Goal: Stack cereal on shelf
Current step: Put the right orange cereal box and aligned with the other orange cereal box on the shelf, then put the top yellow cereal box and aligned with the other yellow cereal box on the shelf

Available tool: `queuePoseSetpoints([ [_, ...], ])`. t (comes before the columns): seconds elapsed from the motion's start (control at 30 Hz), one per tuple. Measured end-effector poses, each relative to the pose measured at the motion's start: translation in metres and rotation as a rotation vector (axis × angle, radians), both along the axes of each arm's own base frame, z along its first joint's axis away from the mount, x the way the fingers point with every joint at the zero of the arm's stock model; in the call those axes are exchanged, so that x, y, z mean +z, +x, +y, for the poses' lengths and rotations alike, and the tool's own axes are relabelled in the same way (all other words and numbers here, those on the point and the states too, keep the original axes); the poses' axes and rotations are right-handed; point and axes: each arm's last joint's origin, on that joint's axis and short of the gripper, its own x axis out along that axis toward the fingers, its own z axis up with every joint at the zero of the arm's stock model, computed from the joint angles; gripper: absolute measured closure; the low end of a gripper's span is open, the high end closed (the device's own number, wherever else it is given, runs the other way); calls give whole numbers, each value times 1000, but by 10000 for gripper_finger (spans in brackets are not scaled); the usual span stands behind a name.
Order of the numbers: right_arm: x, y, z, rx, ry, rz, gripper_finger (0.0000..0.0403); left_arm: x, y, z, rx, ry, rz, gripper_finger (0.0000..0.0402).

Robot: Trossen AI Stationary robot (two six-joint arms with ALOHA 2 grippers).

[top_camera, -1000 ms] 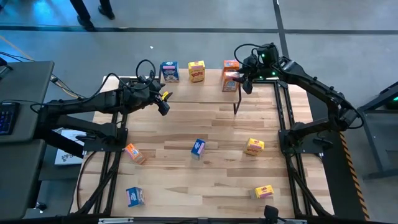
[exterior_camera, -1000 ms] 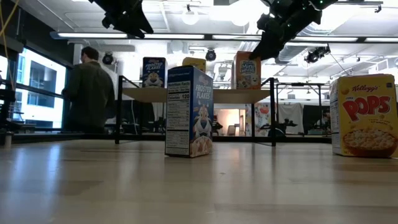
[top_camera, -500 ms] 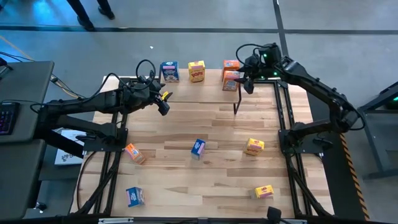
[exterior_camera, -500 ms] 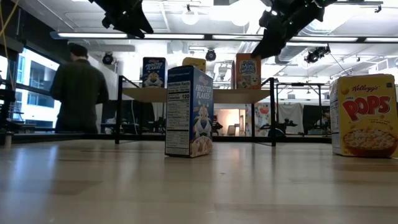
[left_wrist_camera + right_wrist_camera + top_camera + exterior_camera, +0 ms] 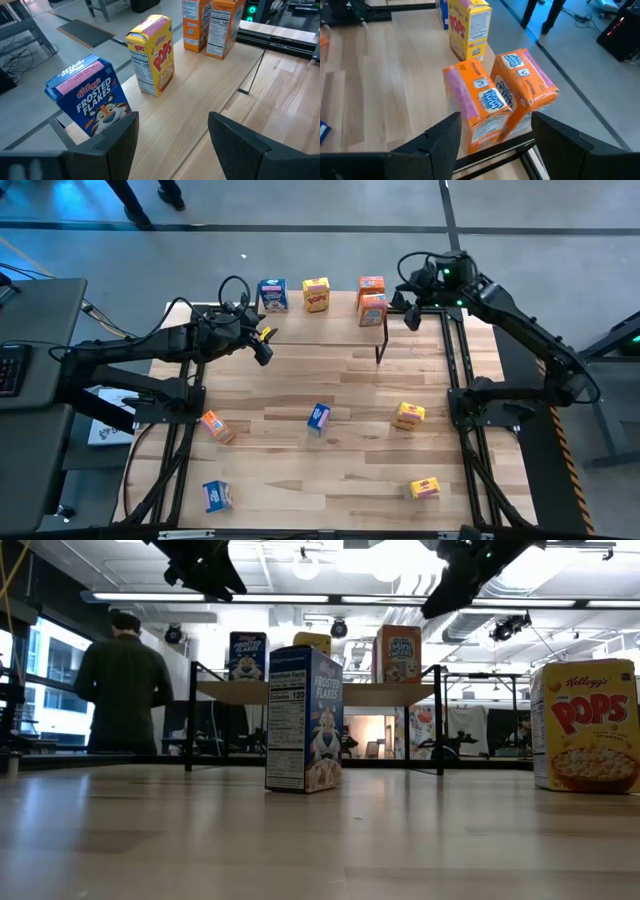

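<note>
Pale plank counter (image 5: 300,385) – low wooden-top shelf (image 5: 345,302) with black legs at 12 o'clock, carrying blue cardboard cereal box (image 5: 272,294), yellow box (image 5: 316,294), two orange-red boxes (image 5: 371,303) touching. Five more boxes scattered toward 6 o'clock. Right gripper (image 5: 410,313) just beside orange pair, jaws released, empty. Left gripper (image 5: 262,346) at 10 o'clock – jaws apart, empty.

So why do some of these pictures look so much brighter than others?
In the low view, ceiling lights glare white behind the dark arms, leaving them as silhouettes, and the near table is soft and out of focus. The high view is evenly lit, with a blue tint on the floor at the upper left. Both wrist views are bright, their own fingers blurred.
</note>
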Motion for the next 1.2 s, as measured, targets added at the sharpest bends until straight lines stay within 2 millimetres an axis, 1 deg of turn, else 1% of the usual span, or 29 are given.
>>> queuePoseSetpoints([
  [0.17,10,-15,16,-11,0,-27,169,0,0,0,0,0,0,172],
  [0.3,15,-26,29,-19,37,-32,170,0,0,0,0,0,0,172],
  [0.43,15,-32,44,10,66,-13,170,0,0,0,0,0,0,172],
  [0.67,12,-32,73,60,230,12,170,0,0,0,0,0,0,172],
  [0.97,0,-29,107,97,472,144,170,0,0,0,0,0,0,172],
  [1.07,-4,-29,118,80,519,205,169,0,0,0,0,0,0,172],
  [1.2,-9,-31,133,34,531,294,169,0,0,0,0,0,0,172],
])
